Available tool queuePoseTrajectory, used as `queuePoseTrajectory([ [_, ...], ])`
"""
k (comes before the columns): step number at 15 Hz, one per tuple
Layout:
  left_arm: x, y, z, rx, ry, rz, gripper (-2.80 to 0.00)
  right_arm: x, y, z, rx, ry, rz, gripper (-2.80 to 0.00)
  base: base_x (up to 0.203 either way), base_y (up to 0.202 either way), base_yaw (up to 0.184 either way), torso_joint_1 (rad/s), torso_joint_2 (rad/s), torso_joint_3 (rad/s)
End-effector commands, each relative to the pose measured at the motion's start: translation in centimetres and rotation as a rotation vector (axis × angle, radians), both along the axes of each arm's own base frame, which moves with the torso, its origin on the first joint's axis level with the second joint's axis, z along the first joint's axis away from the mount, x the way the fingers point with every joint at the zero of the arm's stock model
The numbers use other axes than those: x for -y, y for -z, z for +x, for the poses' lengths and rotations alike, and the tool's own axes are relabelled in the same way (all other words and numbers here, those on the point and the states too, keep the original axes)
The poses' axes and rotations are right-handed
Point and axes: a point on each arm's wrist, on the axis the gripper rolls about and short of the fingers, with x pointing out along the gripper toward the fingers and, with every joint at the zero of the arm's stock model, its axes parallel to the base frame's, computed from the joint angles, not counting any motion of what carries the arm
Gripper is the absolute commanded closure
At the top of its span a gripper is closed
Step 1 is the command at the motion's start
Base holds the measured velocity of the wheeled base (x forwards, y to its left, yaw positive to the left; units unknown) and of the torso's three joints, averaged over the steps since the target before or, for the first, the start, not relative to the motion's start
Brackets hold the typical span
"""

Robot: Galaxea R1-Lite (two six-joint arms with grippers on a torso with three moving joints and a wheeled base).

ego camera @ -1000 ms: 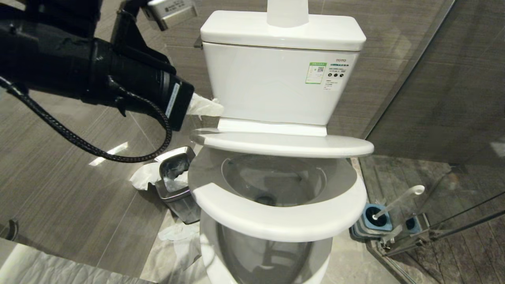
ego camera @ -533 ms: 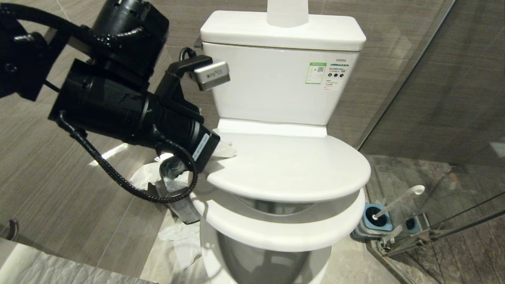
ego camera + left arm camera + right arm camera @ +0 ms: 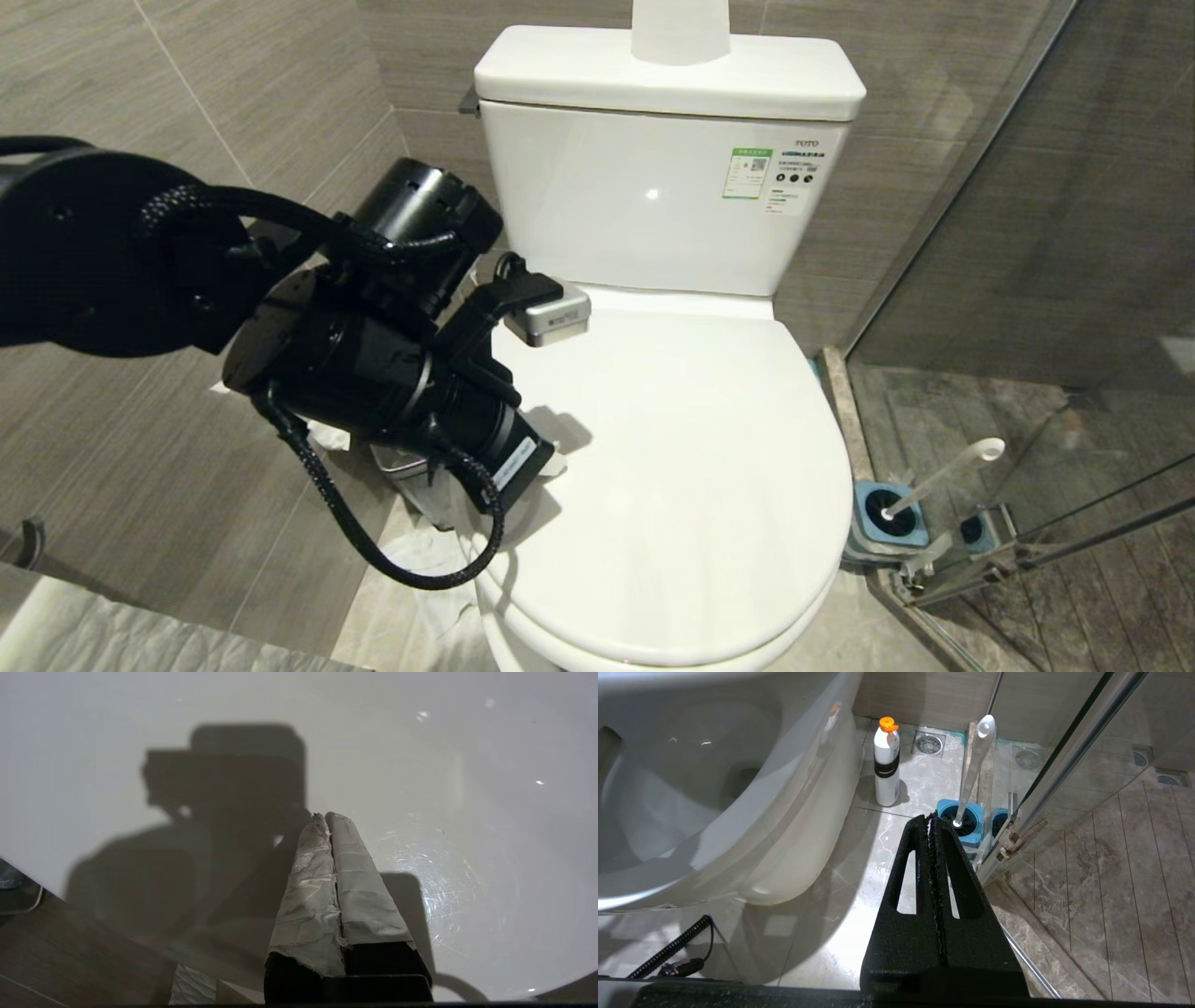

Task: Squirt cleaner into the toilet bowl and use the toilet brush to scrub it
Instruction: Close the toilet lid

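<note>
The toilet's white lid [image 3: 691, 448] is still partly raised with the seat; the toilet bowl's inside and glossy outer wall [image 3: 798, 826] show in the right wrist view. My left gripper [image 3: 557, 464] is shut and empty, its tape-wrapped fingertips [image 3: 341, 826] at the lid's [image 3: 420, 765] left edge. The toilet brush [image 3: 943, 478] leans in its blue-topped holder [image 3: 892, 527] on the floor right of the toilet. My right gripper [image 3: 930, 817] is shut and empty, low beside the bowl, just short of the brush handle [image 3: 973, 765]. The cleaner bottle stands on the floor beside the bowl.
The white cleaner bottle with an orange cap [image 3: 886, 765] stands on the floor beside the bowl. A steel waste bin [image 3: 401, 462] and loose tissue [image 3: 420, 560] sit left of the toilet, behind my left arm. A glass shower partition [image 3: 1027, 280] closes off the right side.
The lid has swung down close to the seat, but both are still partly raised. My left arm came down and forward with it, its fingers staying shut.
</note>
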Motion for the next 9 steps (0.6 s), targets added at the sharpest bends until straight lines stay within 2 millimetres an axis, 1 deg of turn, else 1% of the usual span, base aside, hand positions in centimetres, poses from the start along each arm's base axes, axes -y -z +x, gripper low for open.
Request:
queuePoseTrajectory([
  [1, 0.8, 1.9, 0.8, -0.060, -0.024, 0.031, 0.00, 0.0, 0.0, 0.0, -0.001, 0.000, 0.000, 0.00, 0.000, 0.000, 0.000, 0.000, 0.00, 0.000],
  [9, 3.4, 7.7, 4.0, -0.045, -0.111, 0.099, 0.00, 0.0, 0.0, 0.0, -0.001, 0.000, 0.000, 0.00, 0.000, 0.000, 0.000, 0.000, 0.00, 0.000],
])
